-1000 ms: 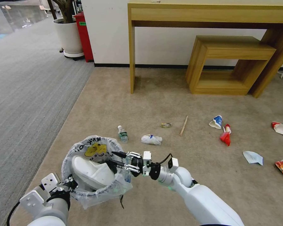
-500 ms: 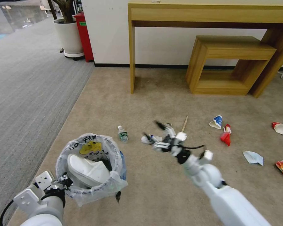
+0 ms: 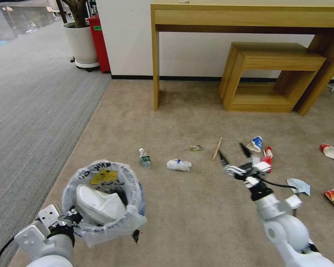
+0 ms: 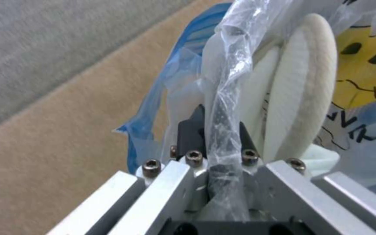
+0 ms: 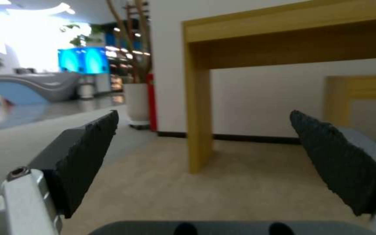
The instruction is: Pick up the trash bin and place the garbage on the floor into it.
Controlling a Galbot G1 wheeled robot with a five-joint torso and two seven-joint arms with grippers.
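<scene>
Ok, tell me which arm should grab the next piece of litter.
Right. The right gripper hangs open and empty over the floor, near the blue cup and stick. The left gripper is shut on the bin rim.

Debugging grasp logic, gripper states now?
Left gripper: shut on the trash bin rim.
Right gripper: open, empty, above the floor.

The trash bin point(image 3: 102, 202) is at the left with a slipper point(image 3: 100, 204) in it, and the bottle point(image 3: 145, 158), stick point(image 3: 217, 148) and cups point(image 3: 255, 144) lie further right on the floor point(image 3: 196, 207).
</scene>
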